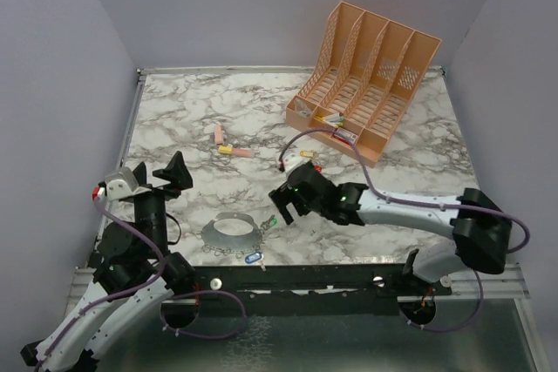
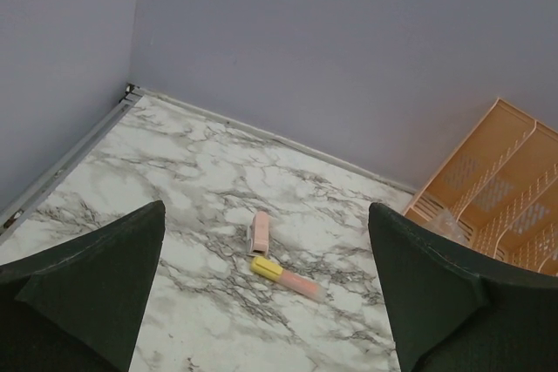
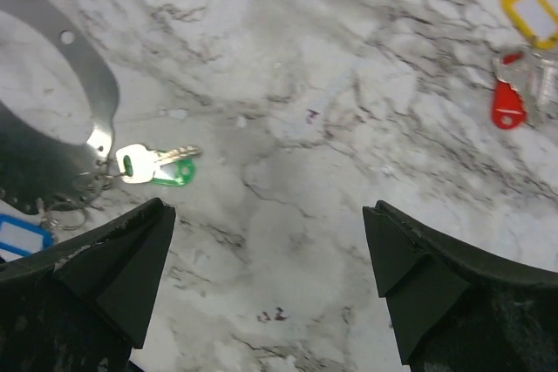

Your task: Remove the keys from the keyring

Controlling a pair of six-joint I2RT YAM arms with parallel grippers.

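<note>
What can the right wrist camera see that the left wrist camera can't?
Only the right wrist: the keyring, a green-tagged key at its rim, a blue tag, and a yellow tag and red tag lying apart from it. Only the left wrist: a pink marker, a yellow marker, the peach organiser, the walls. Both: the marble table and their own open fingers.
</note>
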